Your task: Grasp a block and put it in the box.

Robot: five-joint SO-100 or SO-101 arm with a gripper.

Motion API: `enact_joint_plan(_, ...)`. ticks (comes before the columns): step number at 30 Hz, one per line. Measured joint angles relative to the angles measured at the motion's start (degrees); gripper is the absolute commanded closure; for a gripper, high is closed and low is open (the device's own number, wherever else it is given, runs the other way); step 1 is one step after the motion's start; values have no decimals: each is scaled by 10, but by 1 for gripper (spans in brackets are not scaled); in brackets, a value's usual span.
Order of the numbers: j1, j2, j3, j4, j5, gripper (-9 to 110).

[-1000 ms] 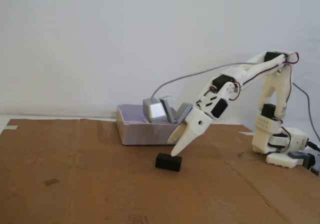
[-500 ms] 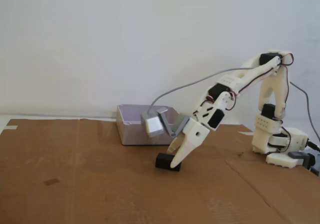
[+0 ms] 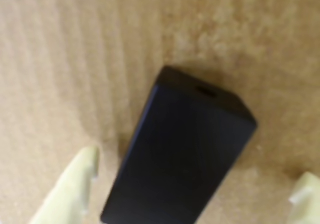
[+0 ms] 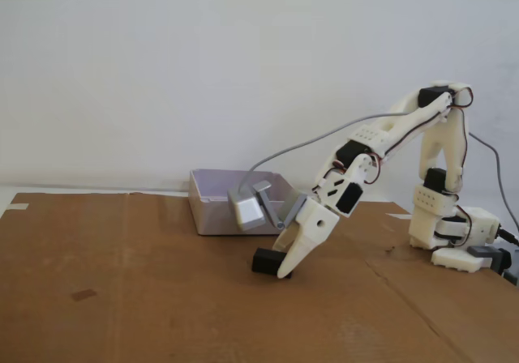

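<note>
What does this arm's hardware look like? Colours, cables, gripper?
White printed arm with black servo blocks and thin red-and-dark wires along its links. The gripper has pale cream tapered fingers. A grey camera module sits beside it, trailing a grey cable.

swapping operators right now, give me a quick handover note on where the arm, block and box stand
Gripper: open, lowered over the block, one fingertip on each side in the wrist view; no contact visible on either side.
Block: lying flat on the cardboard, not lifted. In the fixed view it sits in front of the box, clearly apart from it.
Box: at the back of the cardboard near the wall; what is inside cannot be seen from here.
Done: approach and straddle of the block.
Left: close on the block, lift, carry it to the box, release.
</note>
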Motion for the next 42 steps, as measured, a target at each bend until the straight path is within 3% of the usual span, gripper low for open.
enact_joint_plan(11,0,-12,0,-32,-1,55)
enact_joint_plan(18,7,-13,-1,-34,-4,67)
enact_joint_plan(42,10,-12,-2,-35,-4,91)
